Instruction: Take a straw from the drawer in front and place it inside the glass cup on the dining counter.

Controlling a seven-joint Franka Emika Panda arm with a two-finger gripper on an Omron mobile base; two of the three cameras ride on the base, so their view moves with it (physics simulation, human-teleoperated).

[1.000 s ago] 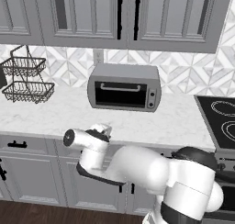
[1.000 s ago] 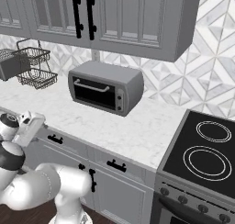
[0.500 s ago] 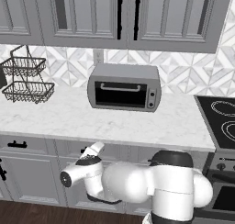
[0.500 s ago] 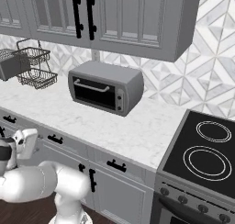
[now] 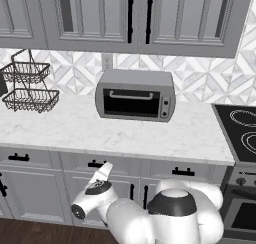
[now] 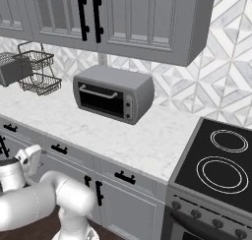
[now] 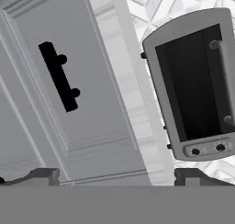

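Veined marble worktop (image 5: 115, 130) above panelled grey drawer (image 7: 69, 85), boxy toaster oven (image 5: 135, 94)

Stove (image 5: 243, 133): cut off by right edge, left base view. Wire basket (image 5: 27, 88): clipped at left edge. Drawer (image 7: 69, 90): shut, contents hidden; front partly cropped in hand view. Toaster oven (image 7: 197, 85): right side cropped there. Fingertips (image 7: 46, 175): only tops visible.
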